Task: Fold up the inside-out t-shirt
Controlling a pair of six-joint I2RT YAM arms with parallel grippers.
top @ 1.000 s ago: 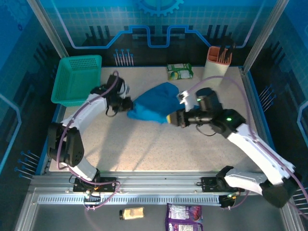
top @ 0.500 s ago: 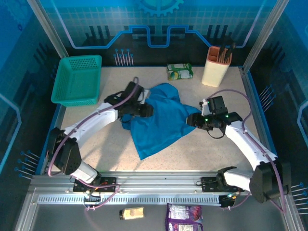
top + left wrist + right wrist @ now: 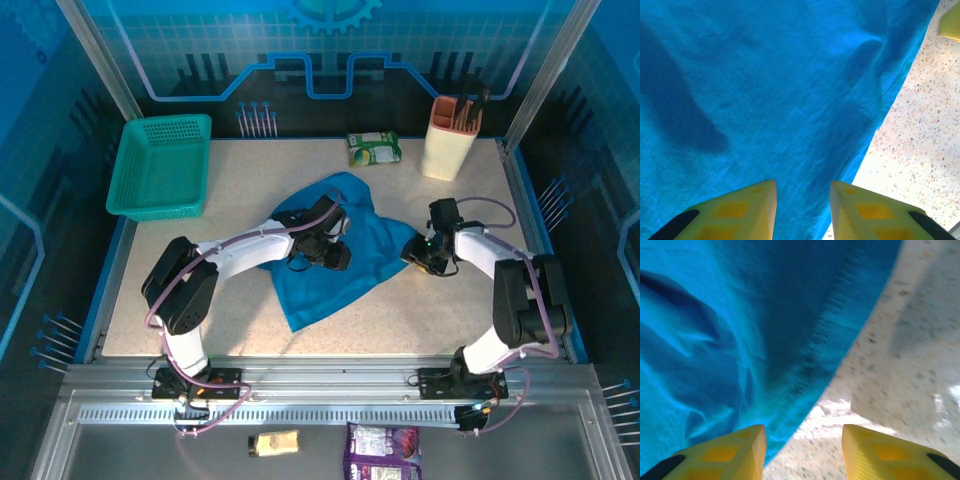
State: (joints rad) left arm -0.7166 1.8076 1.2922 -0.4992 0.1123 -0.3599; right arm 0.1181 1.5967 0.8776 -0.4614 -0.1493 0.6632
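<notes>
The inside-out t-shirt (image 3: pixel 325 275) lies spread in a rumpled blue sheet at the middle of the table, one corner pointing toward the front. My left gripper (image 3: pixel 336 252) hovers over its middle. In the left wrist view the left gripper (image 3: pixel 802 200) is open, with flat blue cloth (image 3: pixel 765 90) beneath the gap and nothing pinched. My right gripper (image 3: pixel 416 252) is at the shirt's right edge. The right wrist view shows the right gripper (image 3: pixel 802 445) open above the stitched hem (image 3: pixel 820 340), half over cloth, half over bare tabletop.
A teal mesh basket (image 3: pixel 160 165) stands at the back left. At the back sit a green snack packet (image 3: pixel 373 148) and a beige utensil holder (image 3: pixel 452 135). Two packets (image 3: pixel 382 442) (image 3: pixel 273 442) lie below the table's front rail.
The shirt, bunched up between both grippers a second ago, now lies spread out. Both grippers have let go; the left one moved right over the cloth, the right one drew back to its right edge.
</notes>
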